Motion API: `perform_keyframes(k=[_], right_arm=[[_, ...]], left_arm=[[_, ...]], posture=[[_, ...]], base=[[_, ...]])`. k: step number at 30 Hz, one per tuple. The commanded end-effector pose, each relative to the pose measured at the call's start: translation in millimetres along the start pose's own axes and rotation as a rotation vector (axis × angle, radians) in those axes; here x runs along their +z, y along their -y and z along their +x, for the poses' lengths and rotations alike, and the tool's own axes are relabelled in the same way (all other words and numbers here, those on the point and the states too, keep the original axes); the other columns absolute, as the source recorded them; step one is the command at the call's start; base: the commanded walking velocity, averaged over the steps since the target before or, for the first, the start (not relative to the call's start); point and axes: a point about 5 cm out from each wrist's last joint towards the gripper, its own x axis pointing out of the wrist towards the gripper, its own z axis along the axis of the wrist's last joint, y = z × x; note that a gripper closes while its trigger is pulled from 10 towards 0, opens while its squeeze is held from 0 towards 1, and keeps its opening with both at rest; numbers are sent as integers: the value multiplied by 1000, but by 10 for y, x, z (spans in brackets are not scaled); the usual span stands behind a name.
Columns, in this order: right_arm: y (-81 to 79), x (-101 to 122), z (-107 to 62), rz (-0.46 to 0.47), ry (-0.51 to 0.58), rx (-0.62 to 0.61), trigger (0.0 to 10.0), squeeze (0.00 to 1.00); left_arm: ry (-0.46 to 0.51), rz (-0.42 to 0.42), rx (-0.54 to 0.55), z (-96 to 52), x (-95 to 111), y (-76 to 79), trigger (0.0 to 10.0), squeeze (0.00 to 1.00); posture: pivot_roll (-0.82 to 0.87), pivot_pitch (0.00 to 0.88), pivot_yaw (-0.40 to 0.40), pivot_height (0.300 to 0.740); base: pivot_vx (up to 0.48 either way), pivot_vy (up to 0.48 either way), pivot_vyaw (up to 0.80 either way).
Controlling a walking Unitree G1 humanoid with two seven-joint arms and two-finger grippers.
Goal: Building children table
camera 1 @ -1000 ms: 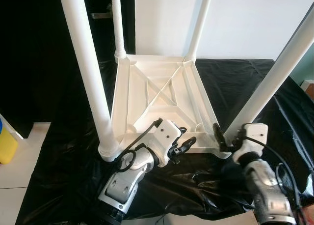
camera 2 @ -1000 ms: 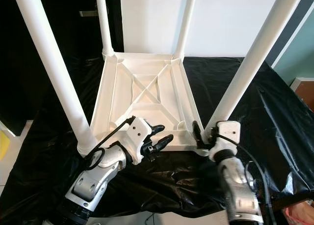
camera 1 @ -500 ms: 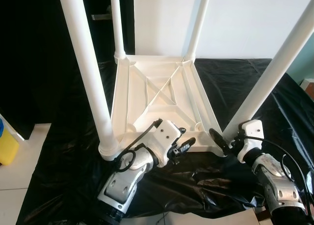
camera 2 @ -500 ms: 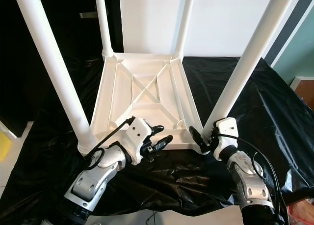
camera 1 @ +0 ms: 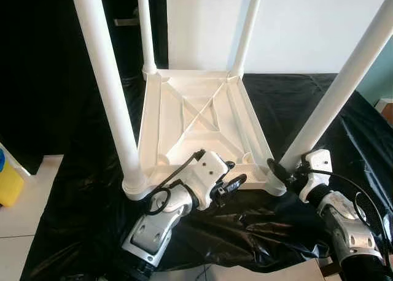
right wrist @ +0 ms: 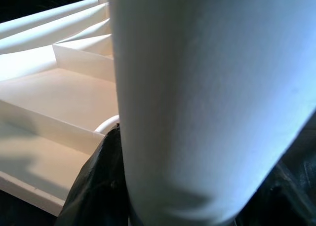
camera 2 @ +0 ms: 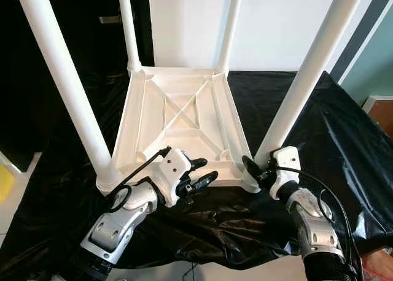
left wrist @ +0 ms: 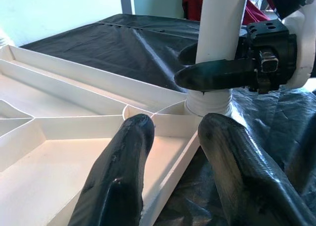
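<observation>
The right gripper (camera 2: 255, 170) is clamping the near-right leg (camera 2: 304, 84) while the left gripper (camera 2: 202, 173) is hovering open; over-twisting risks tipping the tabletop (camera 2: 178, 118).

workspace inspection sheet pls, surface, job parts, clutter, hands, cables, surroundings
surface: black plastic sheet, wrinkled at the near edge.
job's things: white table top upside down on the sheet, four white legs standing in its corners; near right leg seated in its corner socket.
clutter: nothing seen on the sheet.
grippers: left hand open, fingers either side of the top's near rim; right hand closed around the base of the near right leg.
cables: black cable looped at the left wrist; another along the right forearm.
surroundings: white wall behind, yellow object on the floor at left.
</observation>
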Motion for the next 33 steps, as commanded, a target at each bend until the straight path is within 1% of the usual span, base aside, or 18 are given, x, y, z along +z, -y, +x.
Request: perform_keyframes(k=[1,5,7,9,10,11,12,14,15,16,18,19,23,25,26,30,32,33], right_arm=[[-32,-96,-43,16,-46,-1,10000,0],[-101,-81,-41,62,-22,-140,10000,0],[-138,-88,-37,76,-21,-183,10000,0],[-138,-88,-37,76,-21,-183,10000,0],[-172,-92,-32,91,-23,-243,10000,0],[-172,-92,-32,91,-23,-243,10000,0],[-209,-91,-30,110,-22,-311,10000,0],[-209,-91,-30,110,-22,-311,10000,0],[-273,-95,-30,132,-30,-383,10000,0],[-273,-95,-30,132,-30,-383,10000,0],[-393,-81,-27,156,-39,-475,10000,0],[-422,-73,-26,159,-39,-493,10000,0],[-486,-34,-32,170,-47,-637,10000,0],[-486,-34,-32,170,-47,-637,10000,0],[-491,-30,-37,165,-51,-665,10000,0],[-495,-2,-35,149,-53,-703,10000,0],[-495,-2,-35,149,-53,-703,10000,0],[-503,43,-22,154,-29,-707,10000,0]], left_arm=[[-9,5,-7,3,-5,26,10000,0],[-9,3,-11,12,-9,37,10000,0],[-8,2,-13,15,-8,42,10000,0],[-8,2,-13,15,-8,42,10000,0],[-9,1,-16,18,-8,46,10000,0],[-9,1,-16,18,-8,46,10000,0],[-9,1,-19,20,-8,48,10000,0],[-9,1,-19,20,-8,48,10000,0],[-8,1,-21,20,-7,49,10000,0],[-8,1,-21,20,-7,49,10000,0],[-8,1,-25,23,-6,52,10000,0],[-8,1,-26,24,-6,53,10000,0],[-7,0,-30,28,-4,56,10000,0],[-7,0,-30,28,-4,56,10000,0],[-6,0,-30,32,-1,59,10000,0],[-5,-2,-30,39,1,62,10000,0],[-5,-2,-30,39,1,62,10000,0],[-4,-2,-30,45,2,62,10000,0]], posture=[[1,4,-61,740],[-5,6,-58,740],[-5,6,-58,740],[-5,6,-58,740],[-9,6,-56,740],[-9,6,-56,740],[-10,6,-54,740],[-10,6,-54,740],[-12,6,-52,740],[-12,6,-52,740],[-12,6,-51,740],[-12,6,-51,740],[-13,7,-53,740],[-13,7,-53,740],[-10,6,-57,740],[-12,5,-59,740],[-12,5,-59,740],[-12,2,-60,740]], base=[[0,0,0],[0,0,0],[0,0,0],[0,0,0],[0,0,0],[0,0,0],[0,0,0],[0,0,0],[0,0,0],[0,0,0],[0,0,0],[0,0,0],[0,0,0],[0,0,0],[0,0,0],[0,0,0],[0,0,0],[0,0,0]])
